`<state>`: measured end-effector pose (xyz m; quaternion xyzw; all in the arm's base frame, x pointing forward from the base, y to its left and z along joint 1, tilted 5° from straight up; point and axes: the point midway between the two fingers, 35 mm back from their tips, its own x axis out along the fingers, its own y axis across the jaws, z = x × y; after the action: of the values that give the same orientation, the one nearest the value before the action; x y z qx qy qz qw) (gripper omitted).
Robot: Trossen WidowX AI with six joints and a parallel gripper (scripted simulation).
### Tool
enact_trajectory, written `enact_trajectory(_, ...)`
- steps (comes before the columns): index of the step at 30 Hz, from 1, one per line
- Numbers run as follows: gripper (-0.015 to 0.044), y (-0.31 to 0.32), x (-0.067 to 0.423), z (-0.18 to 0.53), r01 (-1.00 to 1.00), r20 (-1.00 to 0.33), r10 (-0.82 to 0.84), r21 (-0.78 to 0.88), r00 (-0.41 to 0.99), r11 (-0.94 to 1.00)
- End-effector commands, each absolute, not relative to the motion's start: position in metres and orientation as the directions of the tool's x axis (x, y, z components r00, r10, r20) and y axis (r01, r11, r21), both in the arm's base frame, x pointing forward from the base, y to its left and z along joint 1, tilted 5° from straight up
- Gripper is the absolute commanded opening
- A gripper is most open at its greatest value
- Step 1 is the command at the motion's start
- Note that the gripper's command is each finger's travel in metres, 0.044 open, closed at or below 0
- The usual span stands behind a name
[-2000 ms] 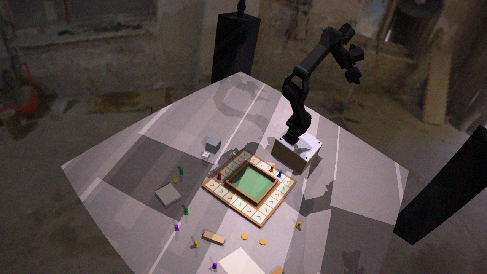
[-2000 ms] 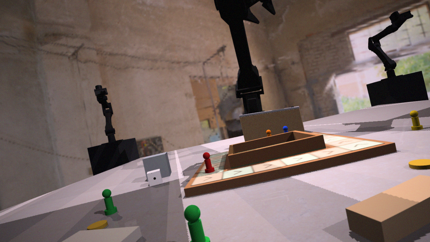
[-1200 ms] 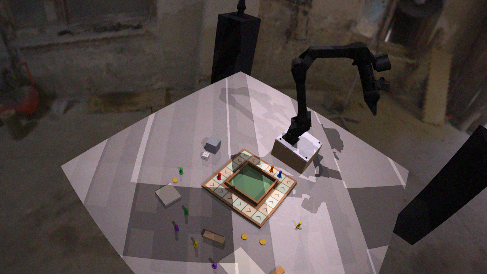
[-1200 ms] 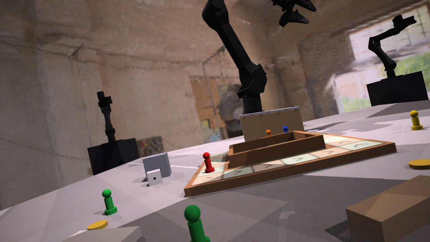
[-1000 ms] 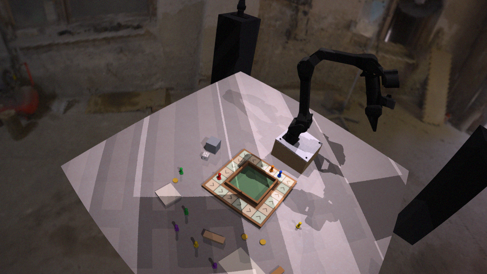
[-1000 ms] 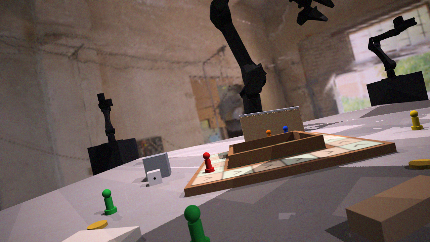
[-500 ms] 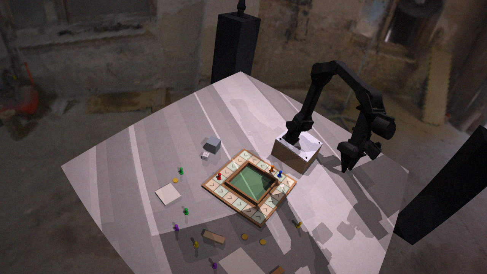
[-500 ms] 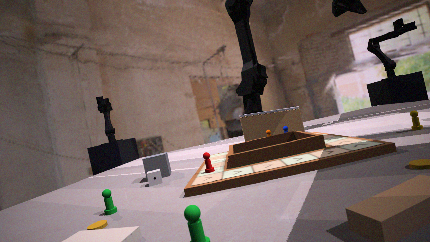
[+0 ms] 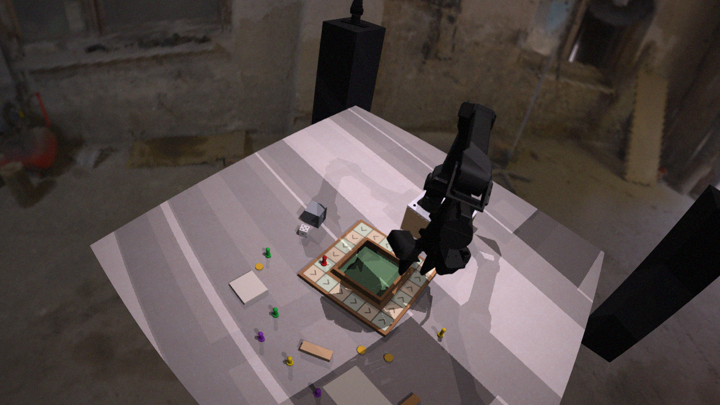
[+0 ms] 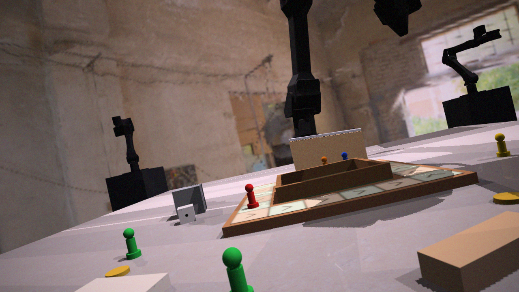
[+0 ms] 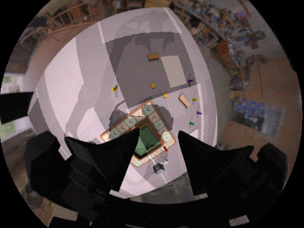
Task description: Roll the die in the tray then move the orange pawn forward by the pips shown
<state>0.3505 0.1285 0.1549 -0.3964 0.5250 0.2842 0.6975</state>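
A derelict workshop hall: crumbling plaster walls (image 10: 72,72), dirt floor (image 9: 75,302).

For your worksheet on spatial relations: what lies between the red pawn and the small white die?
Top view: only bare grey tabletop and board edge separate red pawn from white die.

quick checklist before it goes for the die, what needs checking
1. Gripper holds nothing, fingers apart: ok.
2. Die on the table, outside the tray, beside the grey block: ok, though the block crowds one side.
3. Gripper over the die: not ok, it hangs high above the board.
4. Tray free of loose pieces: ok.
5. Orange pawn upright on the board beside the blue pawn: ok.
6. Pips on top of the die: cannot tell.
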Motion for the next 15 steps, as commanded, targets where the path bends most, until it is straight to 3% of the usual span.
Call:
enact_trajectory(1, 0.0275, 0.068, 0.373, 0.126, -0.777, -0.974, -0.058, -0.211, 0.22, 0.594)
enact_trajectory(8, 0.0275, -0.03, 0.388, 0.085, -0.689, -0.99, -0.067, -0.134, 0.124, 0.712)
enact_trajectory(15, 0.0275, -0.128, 0.372, 0.043, -0.575, -0.998, -0.031, -0.052, 0.046, 0.817)
